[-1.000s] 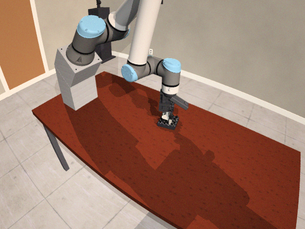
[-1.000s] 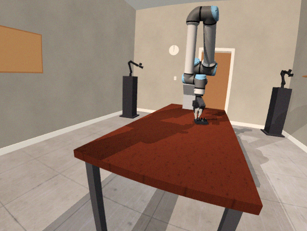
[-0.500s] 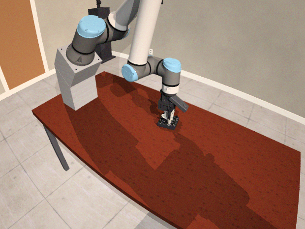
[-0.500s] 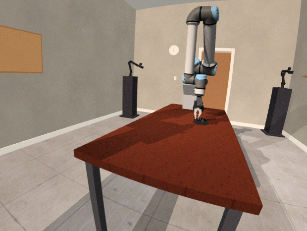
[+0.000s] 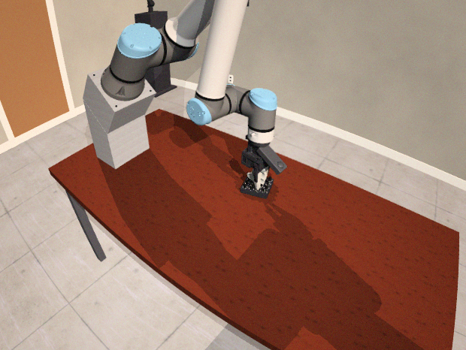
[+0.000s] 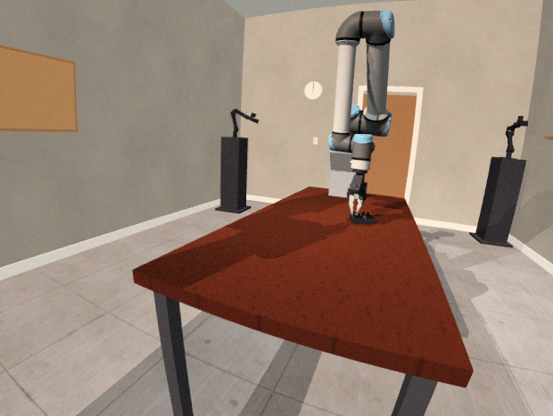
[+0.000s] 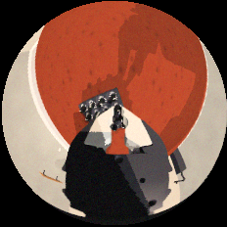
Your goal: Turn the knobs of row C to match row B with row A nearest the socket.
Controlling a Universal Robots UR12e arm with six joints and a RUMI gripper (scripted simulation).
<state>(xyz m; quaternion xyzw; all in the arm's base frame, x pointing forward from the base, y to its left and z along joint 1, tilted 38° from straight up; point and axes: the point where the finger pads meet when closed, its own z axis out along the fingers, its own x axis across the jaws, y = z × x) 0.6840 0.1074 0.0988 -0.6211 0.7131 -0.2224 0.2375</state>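
Observation:
The black knob box (image 5: 254, 194) (image 6: 362, 221) (image 7: 96, 99) sits on the table, with several dark knobs in rows and white marks around them. My gripper (image 5: 258, 188) (image 6: 354, 215) (image 7: 117, 107) points down at one edge of the box. Its pale fingertips are close together around a knob (image 7: 117, 113) and shut on it. The fingers and gripper body hide part of the box in the wrist view. The row letters, the socket and the knob pointers are too small to read, so I cannot tell which knob is held.
The box stands on the red-brown table (image 5: 240, 233) (image 6: 339, 277) (image 7: 88, 54), well inside its edges. The arm's grey pedestal (image 5: 128, 144) (image 6: 341, 180) stands at one end of the table. Two dark stands (image 6: 234, 174) (image 6: 500, 196) with small arms are on the floor beyond the table.

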